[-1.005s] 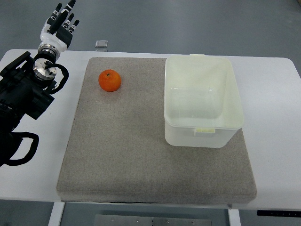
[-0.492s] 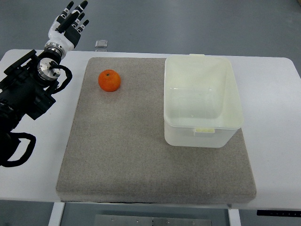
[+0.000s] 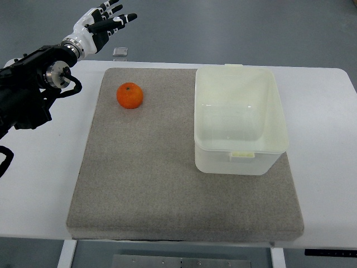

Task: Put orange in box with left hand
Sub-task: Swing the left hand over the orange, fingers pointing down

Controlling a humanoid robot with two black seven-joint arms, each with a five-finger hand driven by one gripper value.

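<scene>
Left robot hand (image 3: 101, 23): upper left of the frame, above the far edge of the surface, palm empty, fingers (image 3: 118, 18) spread and reaching toward the right; it holds nothing and touches nothing.
Left arm (image 3: 30, 84): black, coming in from the left edge of the frame, lying over the left part of the surface, with a silver wrist joint just behind the white hand.
Right arm: does not show in the frame.
Orange (image 3: 129, 95): on the grey mat, in its upper left part, below and a little right of the left robot hand, well apart from it; it rests alone, with a small stem mark facing up.
Box (image 3: 240, 162): pale, translucent, open at the top, standing on the right half of the mat; nothing shows inside it. A small tab sits on its near rim and another on its far rim.
Mat (image 3: 150, 184): grey felt-like rectangle covering the middle of the surface, carrying both the orange and the box; the two are well apart, the orange to the left of the box.
Surface (image 3: 39, 184): white, bare at the left and right of the mat.
Small object (image 3: 119, 52): a little clear square thing at the far edge of the surface, just below the fingertips; what it is cannot be told.
</scene>
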